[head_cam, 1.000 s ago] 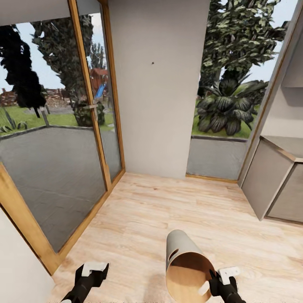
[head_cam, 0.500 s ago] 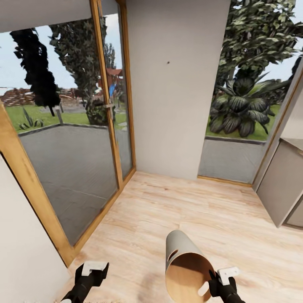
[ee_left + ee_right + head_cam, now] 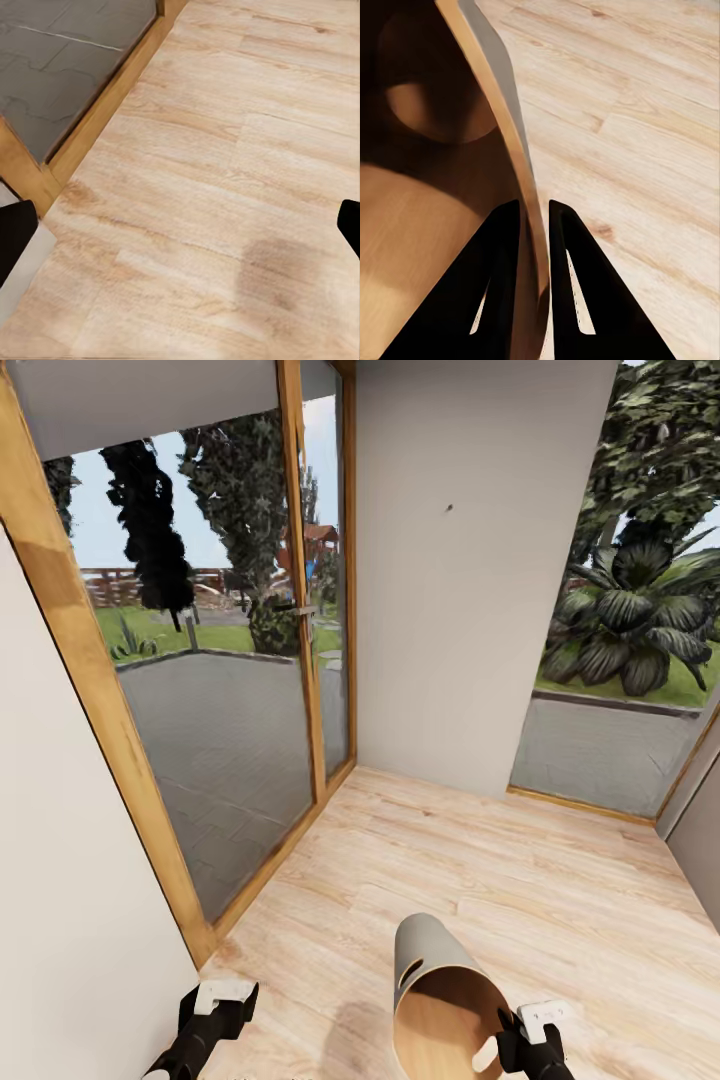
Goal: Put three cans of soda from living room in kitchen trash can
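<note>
We carry the tash can tilted, right gripper fingers pinching its rim, left gripper fingers spread, so we should hold it steady

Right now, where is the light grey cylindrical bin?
In the head view it sits low and right of centre: the light grey cylindrical bin, tilted, its rim pinched by the right gripper.

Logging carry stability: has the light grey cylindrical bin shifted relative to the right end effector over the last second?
No. The light grey cylindrical bin stays beside the right end effector; the glass door frame slid rightward, so the camera turned.
</note>
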Motion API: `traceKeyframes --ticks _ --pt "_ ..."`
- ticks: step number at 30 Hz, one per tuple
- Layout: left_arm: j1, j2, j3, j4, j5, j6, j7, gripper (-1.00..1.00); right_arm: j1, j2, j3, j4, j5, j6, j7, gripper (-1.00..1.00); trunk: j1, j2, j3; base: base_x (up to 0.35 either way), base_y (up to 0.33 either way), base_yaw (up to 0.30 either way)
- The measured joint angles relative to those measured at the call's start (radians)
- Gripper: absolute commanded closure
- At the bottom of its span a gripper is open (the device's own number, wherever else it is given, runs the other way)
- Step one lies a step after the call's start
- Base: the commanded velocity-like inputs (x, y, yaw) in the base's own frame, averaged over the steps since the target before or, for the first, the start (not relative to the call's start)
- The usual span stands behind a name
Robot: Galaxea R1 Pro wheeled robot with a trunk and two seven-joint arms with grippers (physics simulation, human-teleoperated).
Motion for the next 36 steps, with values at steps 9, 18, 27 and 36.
traceKeyframes --ticks 9,18,27,36 --pt "0.0 -0.001 0.0 0.005 -0.001 0.0 0.0 -1.0 0.0 0.0 0.034 0.011 -0.001 0.0 -0.035 1.0 0.0 0.0 0.0 -0.208 0.143 0.258" --pt "0.0 -0.001 -0.002 0.006 -0.001 0.0 0.0 -1.0 0.0 0.0 0.035 0.012 -0.001 0.0 -0.038 1.0 0.0 0.0 0.0 -0.269 0.182 0.258" --pt "0.0 -0.001 -0.002 0.006 -0.002 0.0 0.0 -1.0 0.0 0.0 0.035 0.012 -0.001 0.0 -0.038 1.0 0.0 0.0 0.0 -0.309 0.064 0.258" --pt "0.0 -0.001 -0.002 0.005 -0.002 0.0 0.0 -1.0 0.0 0.0 0.035 0.012 -0.001 0.0 -0.038 1.0 0.0 0.0 0.0 -0.323 0.003 0.258"
